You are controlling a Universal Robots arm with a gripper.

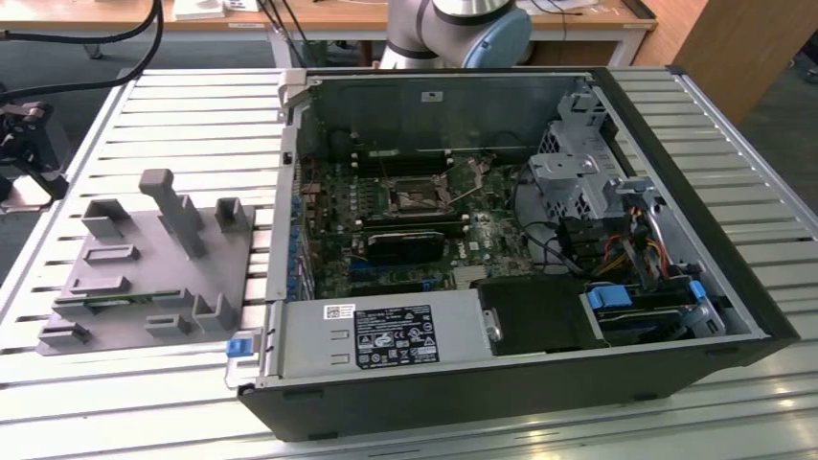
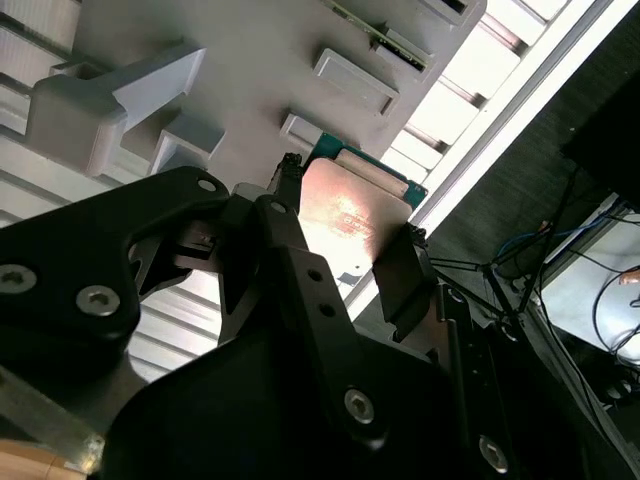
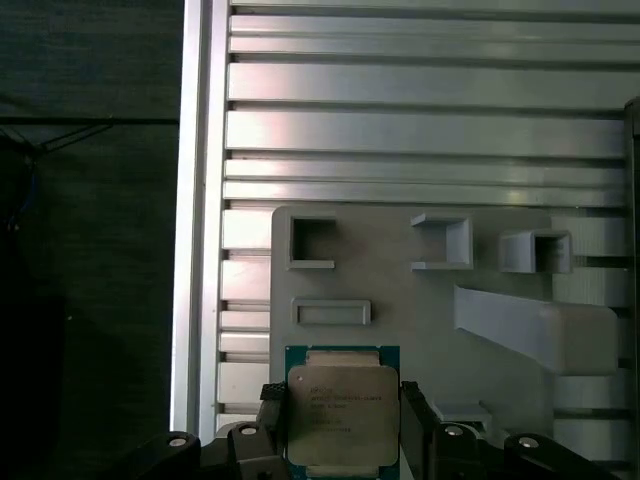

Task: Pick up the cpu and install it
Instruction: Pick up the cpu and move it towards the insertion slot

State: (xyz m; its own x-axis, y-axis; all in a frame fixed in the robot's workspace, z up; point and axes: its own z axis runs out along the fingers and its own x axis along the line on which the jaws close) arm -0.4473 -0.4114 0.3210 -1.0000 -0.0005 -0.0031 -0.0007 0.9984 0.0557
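The cpu (image 3: 342, 415), a flat square chip with a silvery top and a green rim, sits between my gripper's (image 3: 343, 420) two dark fingers. In the second wrist view the cpu (image 2: 350, 210) shines with a reflection, and the gripper (image 2: 345, 235) is shut on its opposite edges. It hangs over the near part of the grey plastic tray (image 3: 400, 300). In the exterior view that tray (image 1: 141, 278) lies on the slatted table, on the exterior view's left. The motherboard socket (image 1: 416, 199) is inside the open computer case (image 1: 511, 240).
A tall post (image 1: 172, 206) and several raised slots stand on the tray, which also holds a green memory stick (image 1: 109, 299). The case's metal walls, drive cage (image 1: 576, 177) and cables (image 1: 639, 254) crowd the socket. The table's edge (image 3: 195, 200) drops to dark floor.
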